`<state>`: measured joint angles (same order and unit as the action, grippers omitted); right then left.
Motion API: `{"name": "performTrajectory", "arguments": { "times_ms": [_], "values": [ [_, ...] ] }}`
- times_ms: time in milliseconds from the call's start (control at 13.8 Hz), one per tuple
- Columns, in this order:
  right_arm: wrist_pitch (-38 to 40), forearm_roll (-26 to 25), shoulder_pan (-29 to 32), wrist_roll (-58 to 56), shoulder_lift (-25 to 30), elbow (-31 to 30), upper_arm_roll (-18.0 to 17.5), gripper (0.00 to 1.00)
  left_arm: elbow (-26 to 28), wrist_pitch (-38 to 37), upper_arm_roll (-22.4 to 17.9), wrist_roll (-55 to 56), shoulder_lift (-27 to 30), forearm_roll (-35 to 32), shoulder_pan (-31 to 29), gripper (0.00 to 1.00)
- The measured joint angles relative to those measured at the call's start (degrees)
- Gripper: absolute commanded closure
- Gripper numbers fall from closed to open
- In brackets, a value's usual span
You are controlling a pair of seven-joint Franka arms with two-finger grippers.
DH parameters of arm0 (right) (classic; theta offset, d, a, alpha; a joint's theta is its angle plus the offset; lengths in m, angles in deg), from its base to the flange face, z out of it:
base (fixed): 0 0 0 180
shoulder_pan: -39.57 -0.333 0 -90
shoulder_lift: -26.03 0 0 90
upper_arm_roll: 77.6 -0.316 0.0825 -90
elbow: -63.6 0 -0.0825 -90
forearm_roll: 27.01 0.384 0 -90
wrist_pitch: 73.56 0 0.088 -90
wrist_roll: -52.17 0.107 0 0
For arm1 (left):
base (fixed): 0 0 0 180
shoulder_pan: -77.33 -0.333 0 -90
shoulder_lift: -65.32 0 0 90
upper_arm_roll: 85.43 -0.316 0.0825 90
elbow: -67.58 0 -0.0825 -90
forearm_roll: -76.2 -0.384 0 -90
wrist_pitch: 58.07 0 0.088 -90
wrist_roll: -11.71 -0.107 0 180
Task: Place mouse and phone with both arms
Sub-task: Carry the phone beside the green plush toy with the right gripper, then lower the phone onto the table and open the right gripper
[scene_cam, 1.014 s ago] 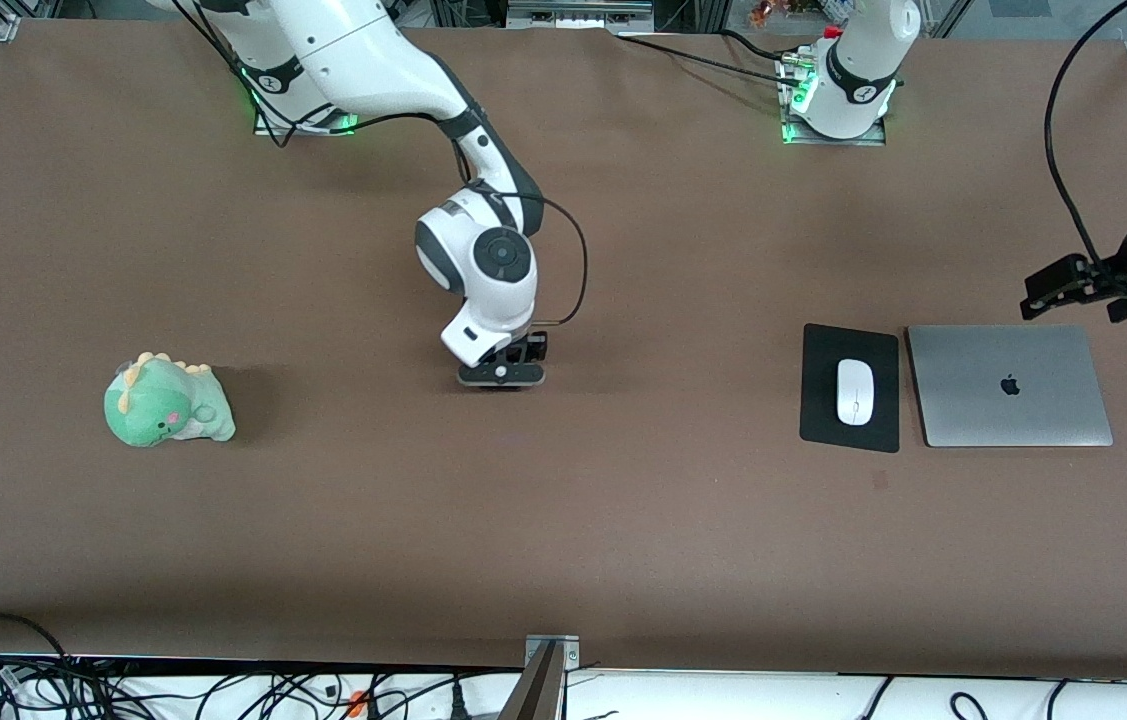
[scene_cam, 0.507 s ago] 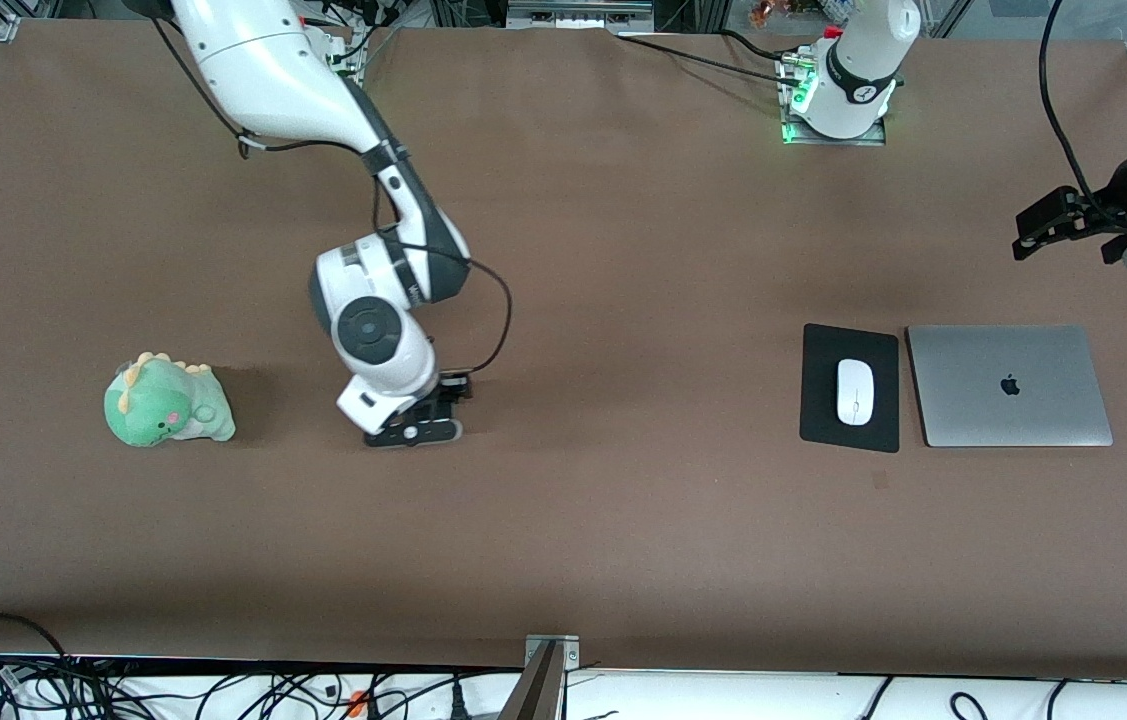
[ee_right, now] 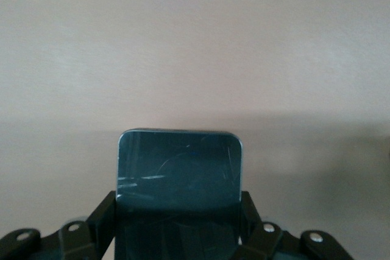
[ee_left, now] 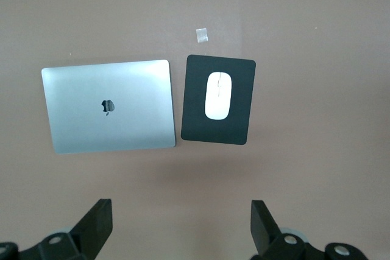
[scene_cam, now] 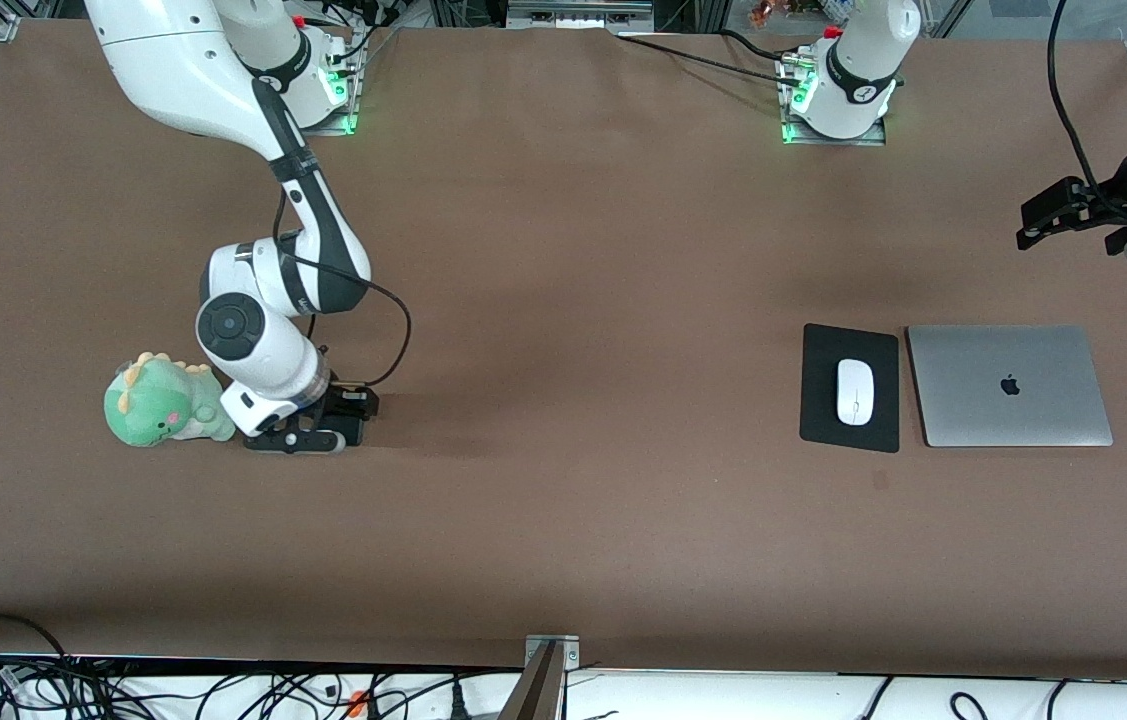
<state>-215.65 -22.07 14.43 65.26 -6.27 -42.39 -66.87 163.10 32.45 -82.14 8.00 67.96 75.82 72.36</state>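
Observation:
The white mouse [scene_cam: 854, 391] lies on a black mouse pad [scene_cam: 850, 345] toward the left arm's end of the table; it also shows in the left wrist view [ee_left: 217, 95]. My right gripper [scene_cam: 308, 436] is low over the table beside a green plush and is shut on the black phone [ee_right: 180, 172], whose rounded end sticks out past the fingers [ee_right: 102, 214]. In the front view the phone is mostly hidden under the hand. My left gripper [scene_cam: 1043, 225] hangs open and empty in the air above the table's end, off from the laptop; its own view shows it [ee_left: 181, 211] wide open.
A closed silver laptop [scene_cam: 1008, 385] lies beside the mouse pad, toward the left arm's end. A green dinosaur plush [scene_cam: 163, 402] sits right next to my right hand. A small tape mark [scene_cam: 880, 480] is nearer the front camera than the pad.
My right arm has swung with the phone from the table's middle toward the right arm's end, now passing close beside the plush. My left gripper has shifted slightly.

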Motion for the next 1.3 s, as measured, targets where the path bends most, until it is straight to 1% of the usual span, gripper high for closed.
{"name": "performTrajectory", "arguments": {
  "times_ms": [217, 362, 507, 580, 652, 725, 1014, 1159, 1304],
  "values": [
    [-10.71, 0.01, 0.33, -3.22, 0.54, -8.10, 1.07, 0.88, 0.35, -0.12, 0.01, -0.13, 2.78, 0.01, 0.15, 0.00],
    [-13.83, 0.21, 1.95, -6.72, 0.55, -10.52, 1.35, 0.88, 0.56, 0.10, 0.01, -0.14, 3.29, 0.01, 0.31, 0.00],
    [-14.92, 0.77, 3.62, -8.54, 0.55, -11.16, 1.37, 0.86, 0.85, 0.67, 0.00, -0.14, 3.14, 0.01, 0.42, 0.00],
    [-15.70, 1.38, 3.92, -9.11, 0.55, -11.40, 1.36, 0.75, 0.99, 0.69, -0.02, -0.14, 2.98, 0.01, 0.42, 0.00],
    [-16.65, 1.80, 3.93, -9.43, 0.55, -11.78, 1.32, 0.48, 1.02, 0.77, -0.06, -0.14, 2.71, 0.01, 0.41, 0.00],
    [-17.22, 1.94, 3.91, -9.46, 0.55, -12.09, 1.20, 0.00, 0.92, 1.20, -0.08, -0.14, 2.28, 0.01, 0.41, 0.00],
    [-17.55, 2.05, 3.88, -9.54, 0.56, -12.35, 0.99, 0.00, -2.54, 2.47, 0.47, -0.15, -1.72, 0.02, 0.87, 0.00],
    [-17.42, 2.05, 3.88, -9.55, 0.59, -12.31, 0.83, 0.00, -3.42, 2.47, 1.24, -0.15, -2.69, 0.03, 1.03, 0.00],
    [-14.77, 2.05, 3.84, -9.56, 0.94, -11.04, 0.40, 0.00, -3.65, 2.47, 1.75, -0.15, -3.10, 0.03, 1.14, 0.00]
  ]
}}
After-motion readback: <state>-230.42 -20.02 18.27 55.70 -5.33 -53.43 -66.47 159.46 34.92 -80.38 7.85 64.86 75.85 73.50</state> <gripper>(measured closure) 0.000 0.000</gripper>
